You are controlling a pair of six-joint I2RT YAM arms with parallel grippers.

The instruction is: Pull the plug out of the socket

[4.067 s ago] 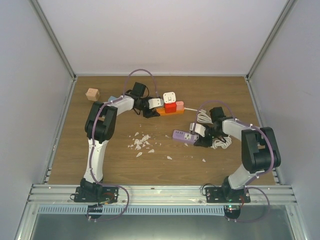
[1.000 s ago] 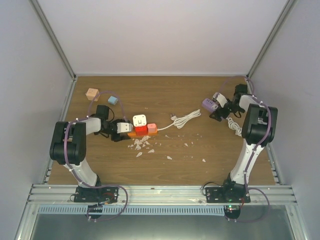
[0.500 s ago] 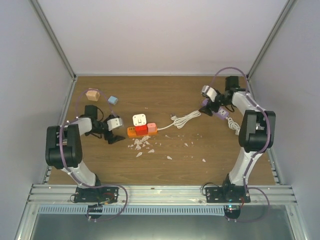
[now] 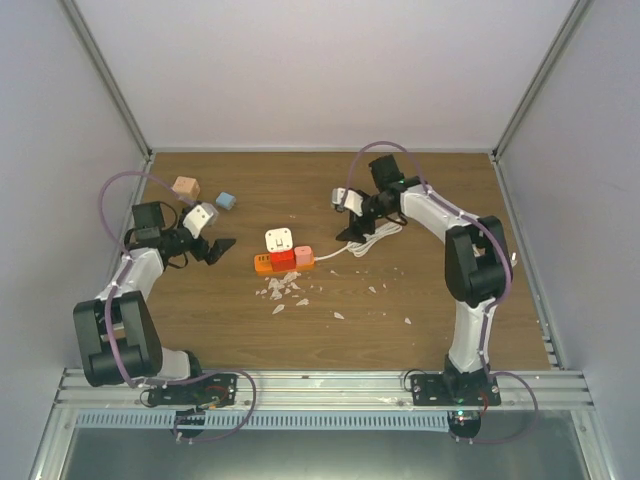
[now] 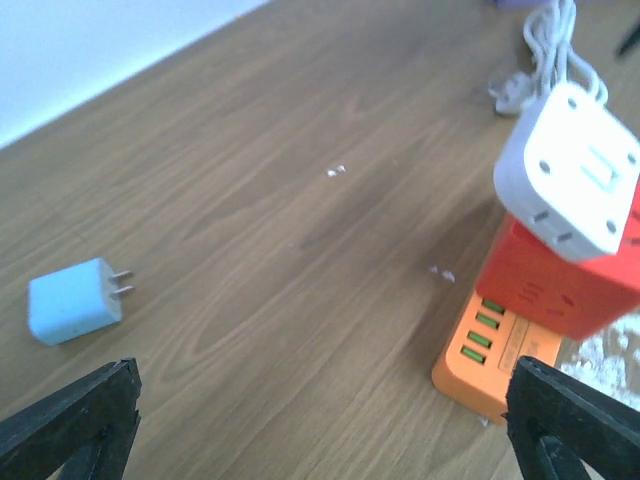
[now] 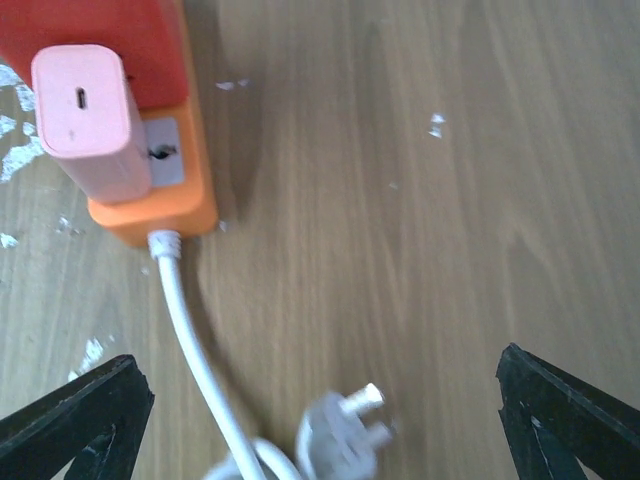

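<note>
Left claw [image 4: 218,230], right claw [image 4: 347,216]: both spread wide, empty.
Ahead-right of left claw: plug [image 5: 570,170], seated on socket strip [image 5: 490,340]; right claw faces its cord [image 6: 190,330] end. Risk: strip, pinned by nothing, lifts or skids with plug.

Plug [image 4: 279,240] on socket [image 4: 262,264] (cord [image 4: 372,240] trails right)

An orange socket [image 6: 185,195] sits at upper left, carrying a pink adapter [image 6: 88,118] and a red block [image 6: 110,22]. Its white cord [image 6: 195,350] runs down to a pronged head [image 6: 338,432] at bottom centre. Black jaws stand wide apart in the lower corners over the wooden surface [image 6: 450,200].
</note>
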